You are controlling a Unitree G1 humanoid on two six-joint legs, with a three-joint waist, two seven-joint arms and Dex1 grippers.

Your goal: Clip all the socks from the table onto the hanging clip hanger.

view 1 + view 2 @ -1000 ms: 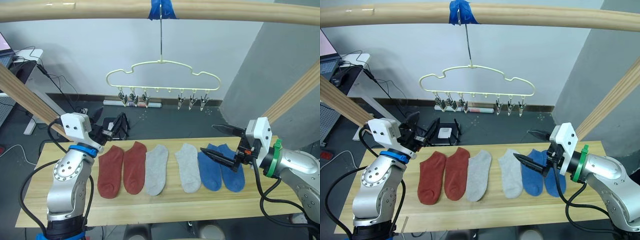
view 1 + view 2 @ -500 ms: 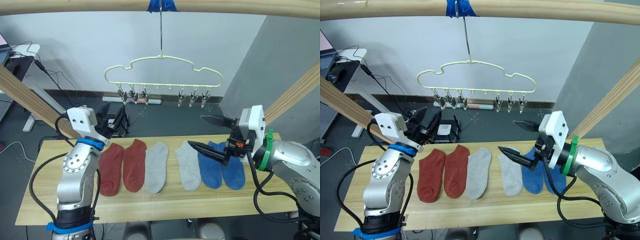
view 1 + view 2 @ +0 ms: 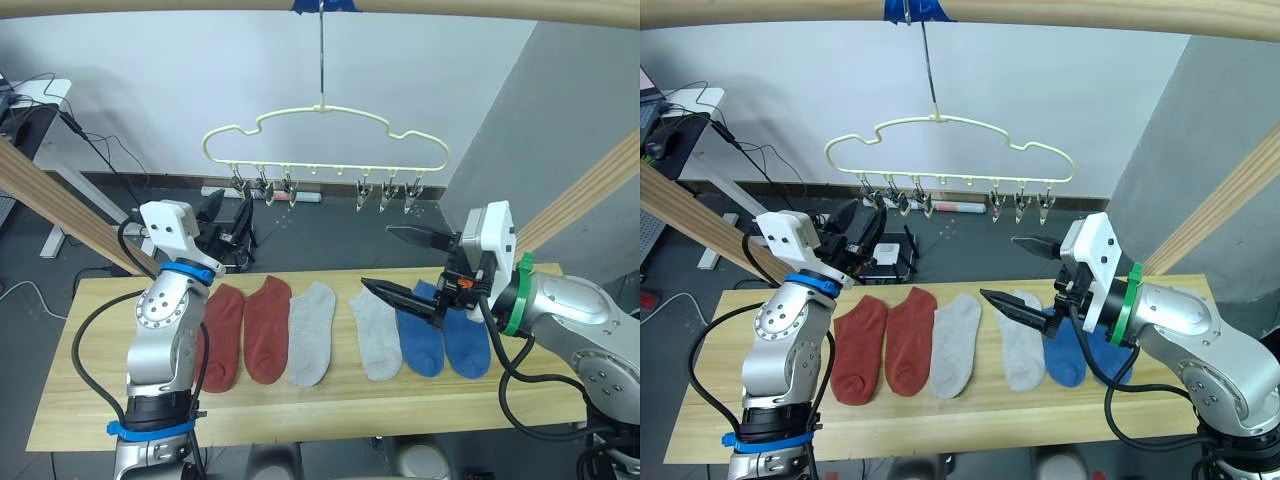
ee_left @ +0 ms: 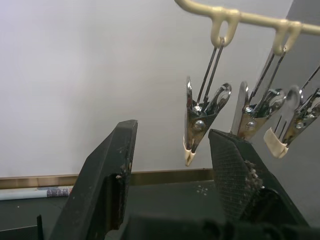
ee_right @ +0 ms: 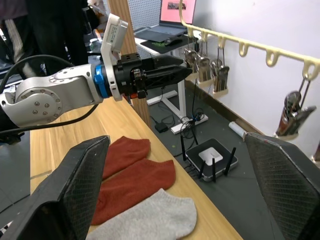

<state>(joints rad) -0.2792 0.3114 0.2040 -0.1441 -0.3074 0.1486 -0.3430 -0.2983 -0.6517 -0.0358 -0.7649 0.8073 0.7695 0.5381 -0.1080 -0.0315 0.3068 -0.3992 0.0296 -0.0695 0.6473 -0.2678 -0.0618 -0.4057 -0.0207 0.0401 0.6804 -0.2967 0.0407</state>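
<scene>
The right arm has risen a little since the earlier frames, and the right hand [image 3: 408, 265] has moved toward the left, so that its lower finger now reaches over the right grey sock [image 3: 376, 333] instead of over the blue socks. The socks themselves lie as they lay before.

Six socks rest flat in one row on the counter [image 3: 90, 400], toes toward the near edge: two rust-red socks [image 3: 245, 330] at the left, a left grey sock [image 3: 312, 333] and the right grey one in the middle, and two blue socks [image 3: 443, 338] at the right. None of them is held.

The right hand is spread wide, with nothing between its fingers; it hangs above the far ends of the right grey sock and the blue socks. The left hand [image 3: 226, 228] is raised beyond the far edge of the counter, left of the row, pointing toward the clip hanger [image 3: 325, 135]. It is released too (the left wrist view shows a clear gap between its two black fingers [image 4: 105, 190]), and a metal clip [image 4: 200, 120] is seen through that gap, but it is farther away and not touched.

The pale-yellow clip hanger hangs by its long hook from the wooden rail [image 3: 500, 10] at the blue tape [image 3: 322, 5], above and beyond the counter. All its clips carry nothing.
</scene>
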